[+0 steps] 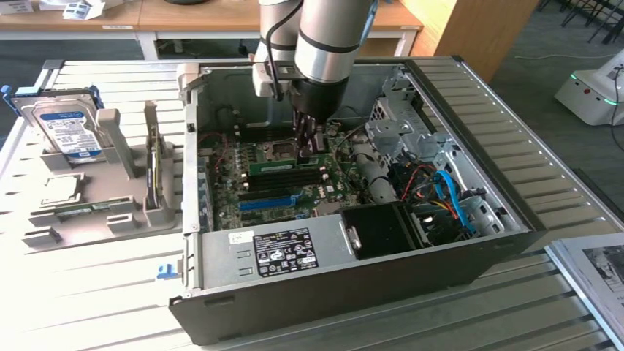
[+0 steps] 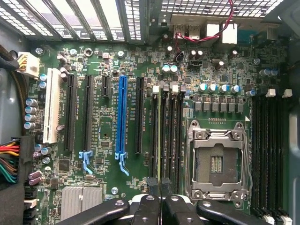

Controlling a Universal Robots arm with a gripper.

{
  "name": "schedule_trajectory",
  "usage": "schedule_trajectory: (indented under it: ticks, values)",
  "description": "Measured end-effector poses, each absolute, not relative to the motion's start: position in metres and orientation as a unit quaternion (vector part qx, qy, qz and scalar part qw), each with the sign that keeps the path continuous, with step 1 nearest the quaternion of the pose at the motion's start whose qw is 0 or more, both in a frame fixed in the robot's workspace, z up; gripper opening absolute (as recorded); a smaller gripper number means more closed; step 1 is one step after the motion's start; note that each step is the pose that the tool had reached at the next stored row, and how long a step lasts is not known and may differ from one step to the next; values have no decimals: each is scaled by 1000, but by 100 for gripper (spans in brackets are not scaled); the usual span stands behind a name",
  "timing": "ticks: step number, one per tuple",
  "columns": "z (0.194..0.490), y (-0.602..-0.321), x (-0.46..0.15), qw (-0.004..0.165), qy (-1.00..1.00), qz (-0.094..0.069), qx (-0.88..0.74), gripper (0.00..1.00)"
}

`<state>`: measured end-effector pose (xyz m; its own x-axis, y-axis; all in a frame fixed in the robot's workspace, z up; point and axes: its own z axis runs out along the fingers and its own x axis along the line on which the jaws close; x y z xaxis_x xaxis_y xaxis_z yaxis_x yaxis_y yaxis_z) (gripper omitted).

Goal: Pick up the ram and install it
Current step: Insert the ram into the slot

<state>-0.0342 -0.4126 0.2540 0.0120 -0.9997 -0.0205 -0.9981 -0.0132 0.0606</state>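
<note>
In the exterior view the case (image 1: 390, 281) lies on the table (image 1: 98, 307), with the rack (image 1: 117, 212) at its nine o'clock. Inside, the ram (image 1: 278, 167) stands in the board's (image 1: 229, 197) slots, socket (image 1: 280, 151) at its twelve, supply (image 1: 283, 252) at six.

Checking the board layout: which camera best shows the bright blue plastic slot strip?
The wrist view: the bright blue plastic slot strip shows full length, head-on. The exterior view gives the strip at a slant.

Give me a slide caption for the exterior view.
Claw shut on the ram at the motherboard memory slots inside the open computer case.
</note>
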Motion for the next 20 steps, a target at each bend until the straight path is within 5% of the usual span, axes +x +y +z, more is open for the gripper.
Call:
schedule_trajectory:
  ticks: [20]
  values:
    - [246,-413,-34,14,-702,-29,711,11]
